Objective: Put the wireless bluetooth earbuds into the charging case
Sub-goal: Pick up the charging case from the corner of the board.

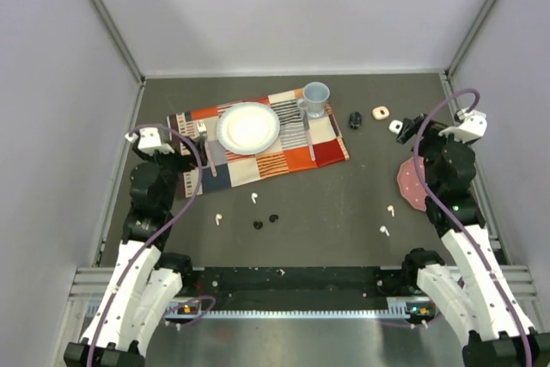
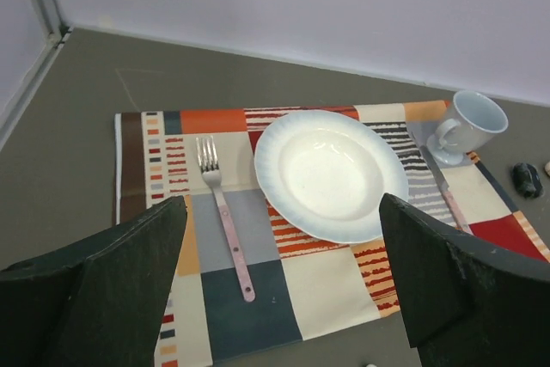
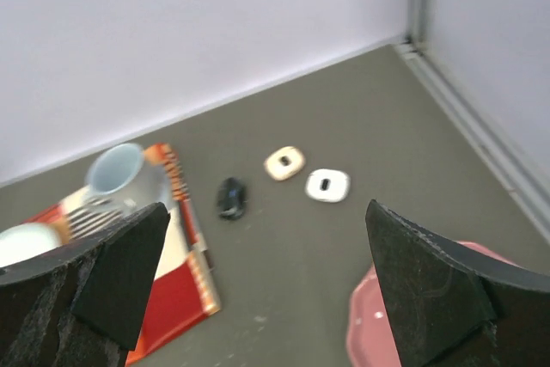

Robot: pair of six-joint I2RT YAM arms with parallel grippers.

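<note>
Four white earbuds lie on the dark table: one, one, one and one. Two black earbuds lie near the front middle. Three charging cases sit at the back right: black, cream and white. My left gripper is open and empty above the placemat's left part. My right gripper is open and empty, beside the cases.
A striped placemat holds a white plate, a fork, a knife and a pale blue mug. A pink plate lies at the right. Walls enclose the table.
</note>
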